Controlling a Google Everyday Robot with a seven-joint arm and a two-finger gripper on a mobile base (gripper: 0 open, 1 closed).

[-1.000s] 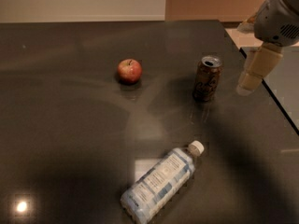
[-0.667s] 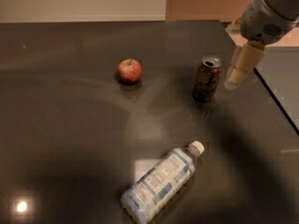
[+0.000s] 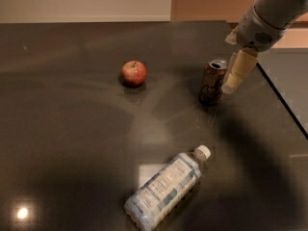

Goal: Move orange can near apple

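Observation:
The orange can (image 3: 211, 82) stands upright on the dark table (image 3: 72, 129), right of centre. The apple (image 3: 133, 73), red with yellowish patches, sits to the can's left, a clear gap between them. My gripper (image 3: 231, 84) comes down from the upper right on a grey arm (image 3: 269, 18). Its pale tip hangs close beside the can's right side, at about the height of the can's top. I cannot tell whether it touches the can.
A clear plastic bottle (image 3: 166, 186) with a white cap lies on its side near the front of the table. The table's right edge (image 3: 284, 105) runs diagonally just right of the gripper.
My gripper has moved left and slightly down, from well right of the can to close beside it. The can, apple and bottle have not moved.

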